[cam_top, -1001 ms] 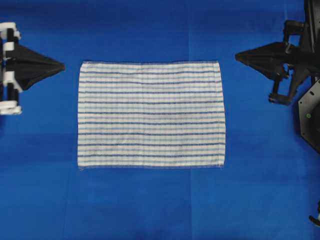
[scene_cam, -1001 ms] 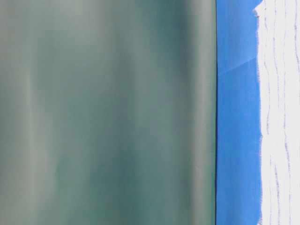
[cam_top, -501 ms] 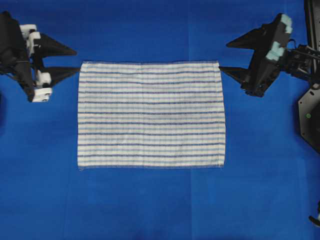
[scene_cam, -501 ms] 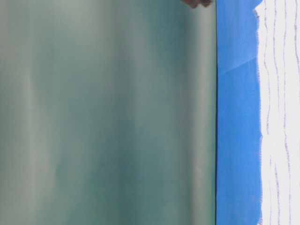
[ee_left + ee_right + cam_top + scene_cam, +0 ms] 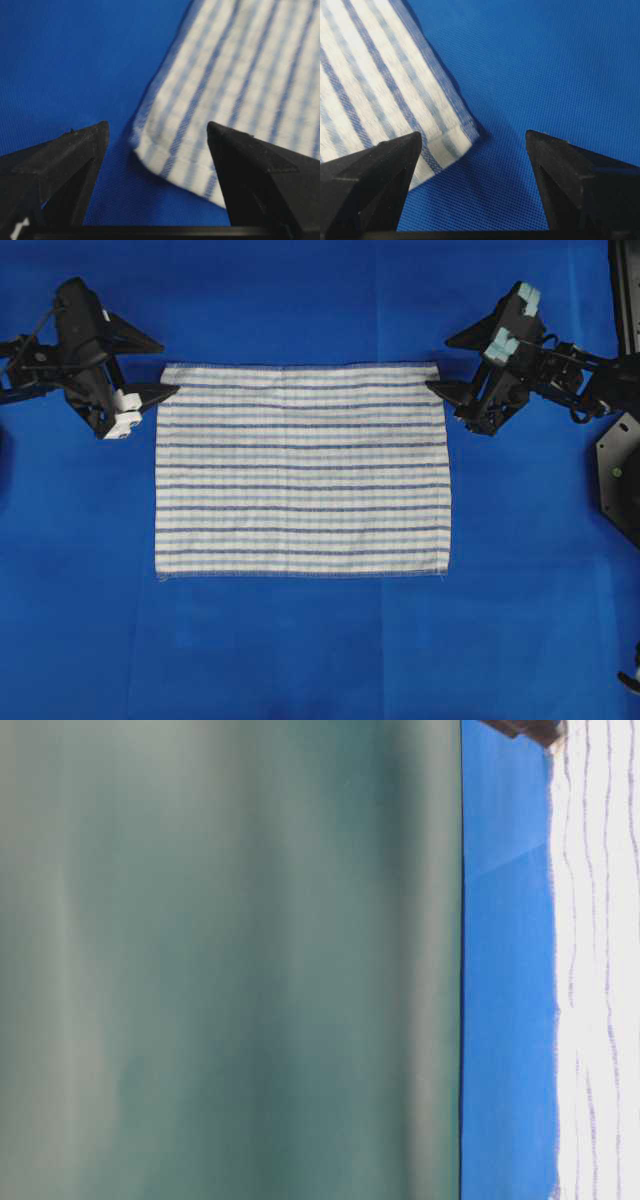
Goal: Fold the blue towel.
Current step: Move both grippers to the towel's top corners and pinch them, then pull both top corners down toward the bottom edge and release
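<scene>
It looks like a robot lab bench: a plain blue sheet [image 5: 300, 650] covers the table, with two black arms.

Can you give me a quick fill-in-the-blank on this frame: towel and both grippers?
1. The blue towel lies ____ on the blue sheet.
2. The left gripper and right gripper have jaws ____.
3. Each gripper sits at a ____ of the towel.

Missing words: flat; open; corner

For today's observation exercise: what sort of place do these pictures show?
Probably a robot lab bench: a blue sheet covers the table, a striped towel lies flat on it, and two open grippers, left and right, flank it.
</scene>
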`<state>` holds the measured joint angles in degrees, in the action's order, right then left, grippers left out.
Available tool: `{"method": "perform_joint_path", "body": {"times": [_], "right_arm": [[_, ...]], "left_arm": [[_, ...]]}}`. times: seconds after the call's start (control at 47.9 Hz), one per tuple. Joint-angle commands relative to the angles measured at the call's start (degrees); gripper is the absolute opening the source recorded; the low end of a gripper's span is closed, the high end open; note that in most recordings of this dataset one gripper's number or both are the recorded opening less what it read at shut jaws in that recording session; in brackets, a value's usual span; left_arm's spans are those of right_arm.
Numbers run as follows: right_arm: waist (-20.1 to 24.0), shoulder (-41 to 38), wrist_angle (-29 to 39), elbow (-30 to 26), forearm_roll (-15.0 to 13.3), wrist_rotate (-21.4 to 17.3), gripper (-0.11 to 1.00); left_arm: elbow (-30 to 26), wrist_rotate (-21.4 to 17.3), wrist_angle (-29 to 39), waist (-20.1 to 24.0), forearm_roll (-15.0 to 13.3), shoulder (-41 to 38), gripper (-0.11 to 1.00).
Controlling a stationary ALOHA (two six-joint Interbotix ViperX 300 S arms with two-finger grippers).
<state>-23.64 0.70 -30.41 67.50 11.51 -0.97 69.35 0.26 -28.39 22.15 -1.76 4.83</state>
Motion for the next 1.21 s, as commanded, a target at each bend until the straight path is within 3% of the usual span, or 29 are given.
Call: {"method": "perform_joint_path", "body": {"times": [0.0, 0.292, 0.396, 0.522, 0.647, 0.793, 1.189], "right_arm": [[0.0, -1.05, -1.49, -0.88, 0.62, 0.0, 0.73], [0.53, -2.64, -2.37, -1.41, 0.79, 0.0, 0.72], [0.53, -2.64, -2.37, -1.32, 0.79, 0.0, 0.65], [0.79, -2.64, -2.29, -1.32, 0.79, 0.0, 0.46], [1.49, -2.64, -2.2, -1.32, 0.79, 0.0, 0.2], [1.93, -2.64, -2.11, -1.32, 0.79, 0.0, 0.04], [2.37, -1.67, -1.93, -1.67, 0.79, 0.0, -0.01]], "left_arm": [[-1.23, 0.18, -1.76, 0.53, -0.18, -2.29, 0.74], [-2.37, 0.26, -1.76, 0.62, -0.18, -5.8, 0.72], [-2.11, 0.26, -1.49, 0.62, -0.18, -5.63, 0.67], [-2.11, 0.26, 0.0, 0.44, -0.18, -5.63, 0.48], [-2.37, 0.26, 0.62, 0.09, -0.09, -5.63, 0.25], [-2.29, 0.18, 0.62, -0.18, -0.18, -5.63, 0.05], [-3.34, -0.26, 0.97, -1.58, -0.09, -3.87, 0.04]]}}
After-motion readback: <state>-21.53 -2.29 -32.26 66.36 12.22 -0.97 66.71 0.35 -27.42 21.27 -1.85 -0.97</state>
